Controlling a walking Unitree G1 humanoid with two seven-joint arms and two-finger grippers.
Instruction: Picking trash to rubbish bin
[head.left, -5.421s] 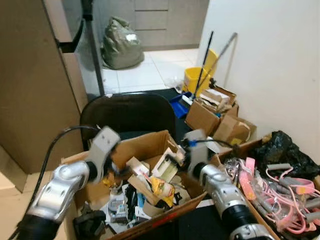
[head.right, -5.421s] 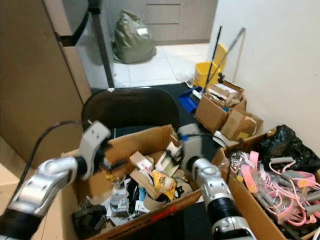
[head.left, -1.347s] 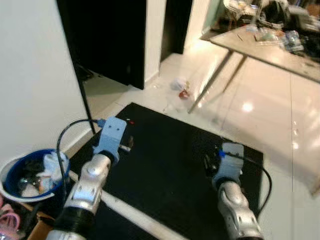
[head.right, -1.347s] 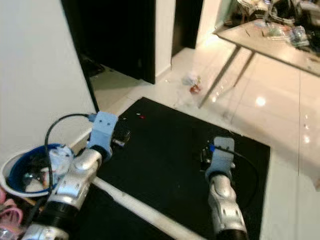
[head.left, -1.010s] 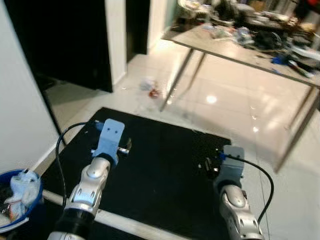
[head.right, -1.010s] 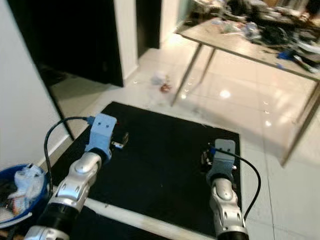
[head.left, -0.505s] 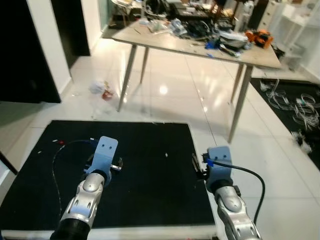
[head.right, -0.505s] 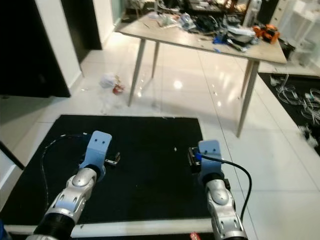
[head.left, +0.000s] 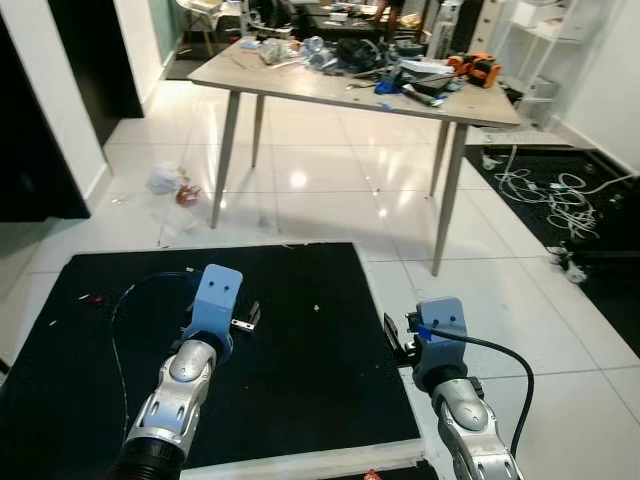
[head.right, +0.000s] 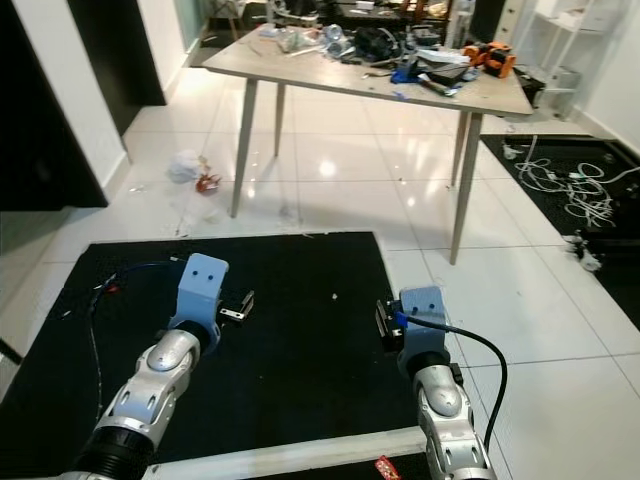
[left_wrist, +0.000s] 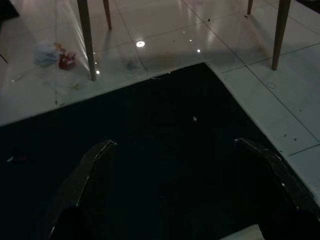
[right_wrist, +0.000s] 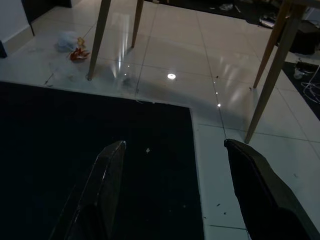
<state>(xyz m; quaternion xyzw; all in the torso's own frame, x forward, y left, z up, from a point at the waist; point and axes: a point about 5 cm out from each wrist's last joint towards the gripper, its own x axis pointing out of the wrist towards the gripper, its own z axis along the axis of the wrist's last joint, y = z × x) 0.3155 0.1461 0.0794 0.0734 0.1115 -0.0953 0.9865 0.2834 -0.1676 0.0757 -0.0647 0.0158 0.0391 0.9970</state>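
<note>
Left eye view: I have both arms held forward over the black floor mat (head.left: 300, 330), with nothing in either tool. The left gripper (left_wrist: 182, 165) and the right gripper (right_wrist: 172, 167) each have their two black fingers spread wide apart, released, as the wrist views confirm.

Location of the task's thing: the trash (head.left: 172, 185) lies on the white tiled floor (head.left: 330, 190), beyond the far left corner of the mat and just beside the near left leg of the wooden table (head.left: 300, 88). It is well apart from both grippers. It reads as a pale crumpled wad with a small red piece touching it; the right wrist view shows the same pair (right_wrist: 70, 44).

Handling judgement:
1. The pale part looks like crumpled plastic or paper. I expect it to be very light, soft and compressible.
2. It should deform under the fingers rather than slip, so a pinch across the bulk of the wad seems the best hold.
3. The red piece may be separate. I would treat it as a second pick unless it lifts with the wad.
4. The glossy tiles could let a light item slide if nudged.

Markings: no brand, label or writing is legible on the trash or elsewhere; the items are too small. No rubbish bin is identifiable from here.
</note>
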